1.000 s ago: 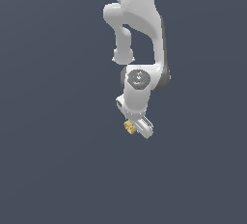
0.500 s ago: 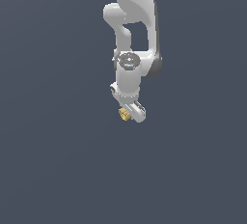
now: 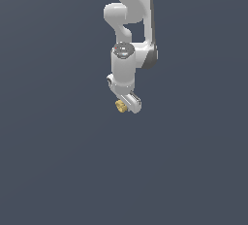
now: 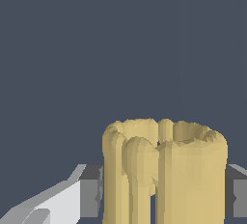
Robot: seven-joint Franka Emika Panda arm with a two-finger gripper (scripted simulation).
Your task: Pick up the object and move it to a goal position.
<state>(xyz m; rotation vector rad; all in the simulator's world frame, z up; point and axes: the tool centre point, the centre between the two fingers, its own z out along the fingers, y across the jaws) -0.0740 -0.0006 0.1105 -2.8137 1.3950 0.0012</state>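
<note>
The object (image 3: 120, 105) is a small tan-yellow ridged chunk held at the tip of my white gripper (image 3: 124, 104) in the exterior view, lifted off the dark grey ground. In the wrist view the object (image 4: 164, 170) fills the space between the two grey fingertip pads (image 4: 90, 191), which press on its two sides. The gripper (image 4: 161, 194) is shut on it. The white arm rises above it toward the exterior view's top.
A flat, featureless dark grey surface (image 3: 58, 161) lies all around the arm. No other things show.
The arm has swung and lifted; the gripper with the object has moved upward and toward the exterior view's left, still shut on it.
</note>
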